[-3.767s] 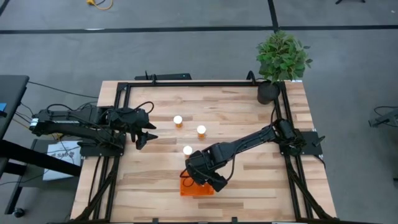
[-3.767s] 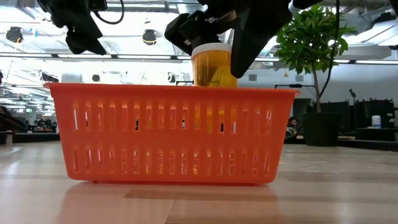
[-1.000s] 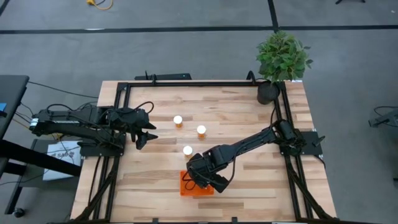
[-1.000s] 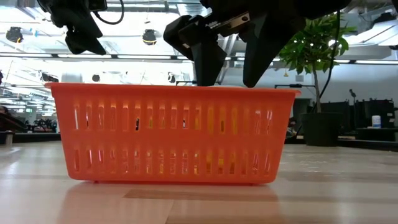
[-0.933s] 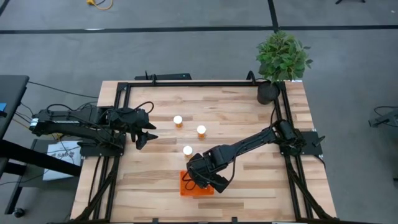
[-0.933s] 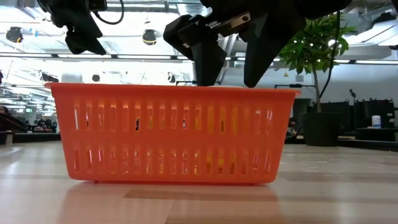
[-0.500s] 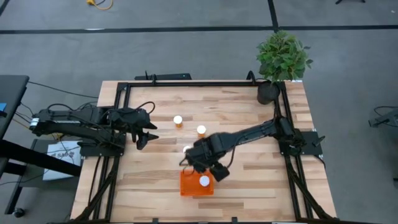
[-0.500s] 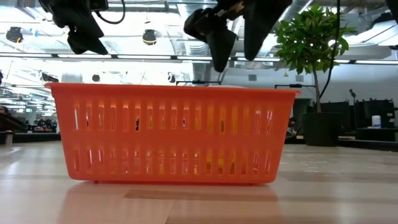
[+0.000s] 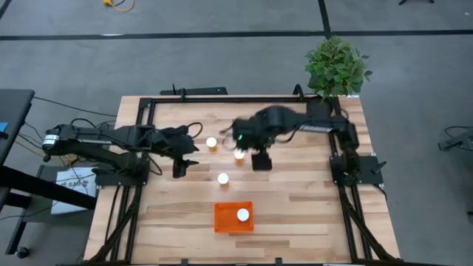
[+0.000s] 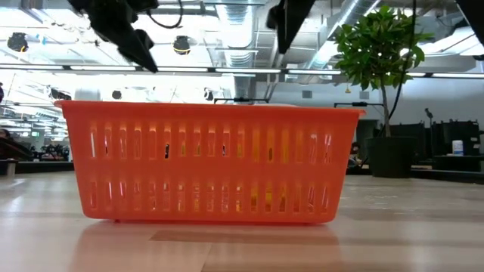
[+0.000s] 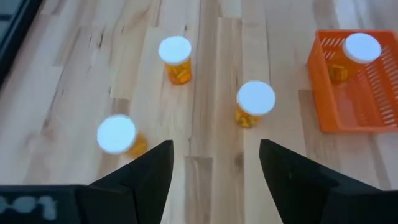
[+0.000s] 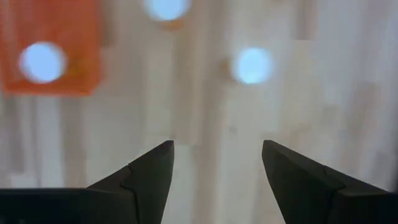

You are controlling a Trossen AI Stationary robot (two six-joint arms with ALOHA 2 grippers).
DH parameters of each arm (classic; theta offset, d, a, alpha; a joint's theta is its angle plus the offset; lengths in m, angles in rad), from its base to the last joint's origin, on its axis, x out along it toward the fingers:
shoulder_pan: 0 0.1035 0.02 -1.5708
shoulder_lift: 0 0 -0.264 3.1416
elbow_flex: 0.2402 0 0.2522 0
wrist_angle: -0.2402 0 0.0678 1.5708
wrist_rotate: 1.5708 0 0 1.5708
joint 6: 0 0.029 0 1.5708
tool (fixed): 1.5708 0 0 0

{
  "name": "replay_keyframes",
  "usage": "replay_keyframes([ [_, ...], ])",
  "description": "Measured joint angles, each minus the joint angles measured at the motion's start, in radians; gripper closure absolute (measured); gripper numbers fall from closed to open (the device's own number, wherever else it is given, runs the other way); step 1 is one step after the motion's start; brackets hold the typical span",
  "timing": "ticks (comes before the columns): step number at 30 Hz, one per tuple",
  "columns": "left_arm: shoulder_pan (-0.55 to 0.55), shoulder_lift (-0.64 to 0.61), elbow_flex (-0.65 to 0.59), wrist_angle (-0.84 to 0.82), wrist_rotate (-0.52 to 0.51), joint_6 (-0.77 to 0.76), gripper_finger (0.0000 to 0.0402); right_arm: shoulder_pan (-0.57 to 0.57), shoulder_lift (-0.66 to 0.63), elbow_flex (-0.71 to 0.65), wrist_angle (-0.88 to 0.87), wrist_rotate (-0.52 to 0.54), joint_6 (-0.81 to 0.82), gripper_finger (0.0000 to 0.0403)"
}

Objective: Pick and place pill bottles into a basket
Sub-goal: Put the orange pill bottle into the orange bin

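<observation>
Orange basket [image 9: 233,217] positioned near the front edge of the wooden table [image 9: 295,199], with one pill bottle [image 9: 242,215] standing upright inside, toward its right side. Three further pill bottles left upright on the bare wood behind the basket: one [image 9: 222,178] nearest the basket, one [image 9: 211,142] farther back to the left, one [image 9: 239,155] just beside the right gripper. Right gripper [image 9: 260,159] raised above mid-table, well apart from the basket, fingers spread wide with nothing between them. Left gripper [image 9: 182,161] extended inward from the left side of the table, near the rear left bottle, fingers likewise spread and empty. Potted plant [image 9: 334,70] located at the rear right corner.
</observation>
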Motion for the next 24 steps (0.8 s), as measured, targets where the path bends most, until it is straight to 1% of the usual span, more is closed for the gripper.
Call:
replay_keyframes([
  [5,0.061,0.124,0.121,-0.106,-0.018,0.085,0.0173,-0.071,-0.109,-0.001,0.001,0.138,0.045,0.0163],
  [8,0.122,0.213,0.200,-0.175,-0.009,0.142,0.0173,-0.108,-0.166,0.000,0.001,0.164,0.070,0.0163],
  [10,0.170,0.277,0.255,-0.225,0.018,0.180,0.0173,-0.131,-0.198,-0.001,0.001,0.163,0.075,0.0163],
  [16,0.306,0.467,0.396,-0.354,0.151,0.263,0.0173,-0.188,-0.296,-0.001,0.007,0.165,0.042,0.0163],
  [21,0.366,0.571,0.440,-0.386,0.267,0.307,0.0173,-0.245,-0.358,-0.001,0.031,0.193,0.039,0.0163],
  [24,0.378,0.604,0.442,-0.388,0.293,0.328,0.0173,-0.272,-0.388,-0.001,0.032,0.192,0.039,0.0163],
])
